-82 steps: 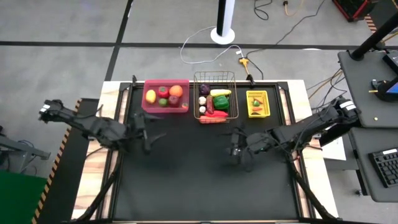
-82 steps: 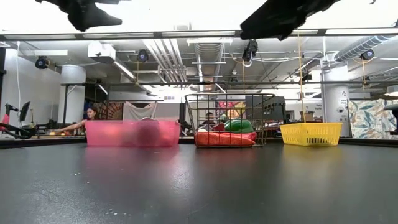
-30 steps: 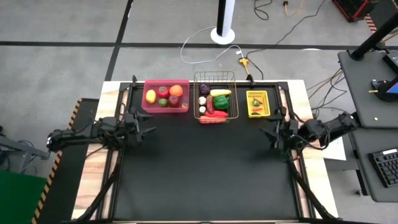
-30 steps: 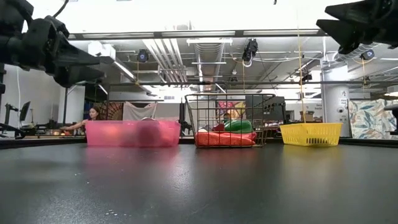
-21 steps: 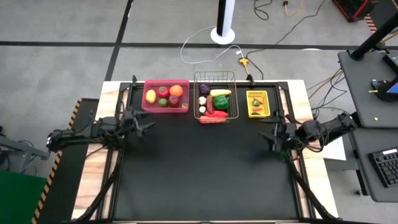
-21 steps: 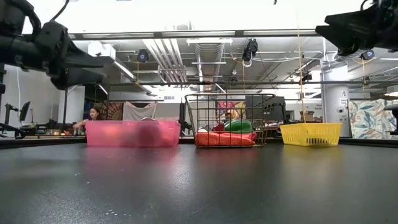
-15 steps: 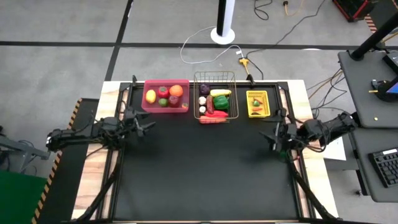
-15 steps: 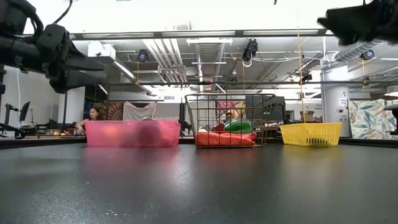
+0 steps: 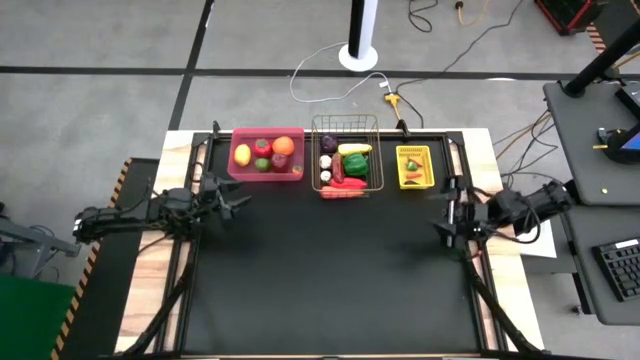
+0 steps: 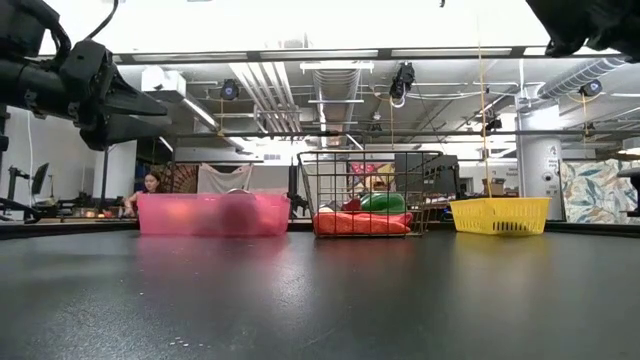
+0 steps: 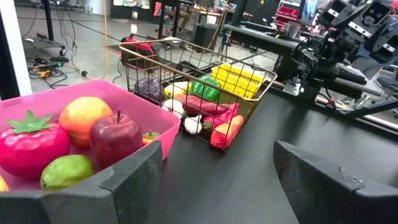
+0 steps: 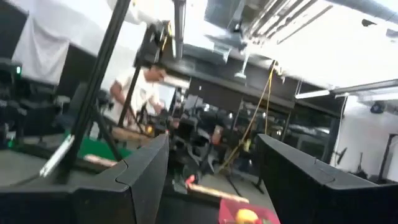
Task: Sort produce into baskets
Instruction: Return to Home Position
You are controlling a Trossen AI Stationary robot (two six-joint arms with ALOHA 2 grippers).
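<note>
Left to right: wide bin (image 9: 267, 131), wire basket (image 9: 315, 150), narrow bin (image 9: 415, 148), produce (image 9: 355, 165) inside.

A black bench (image 9: 330, 290) fills the middle of the high view, standing on a grey floor (image 9: 100, 40) crossed by dark tape lines. At top centre a white post (image 9: 365, 20) rises from a round base, with a white cable (image 9: 296, 85) looping beside it. A keyboard (image 9: 620, 268) lies at the right edge. In the low view, a person (image 10: 148, 186) shows far off at left.
</note>
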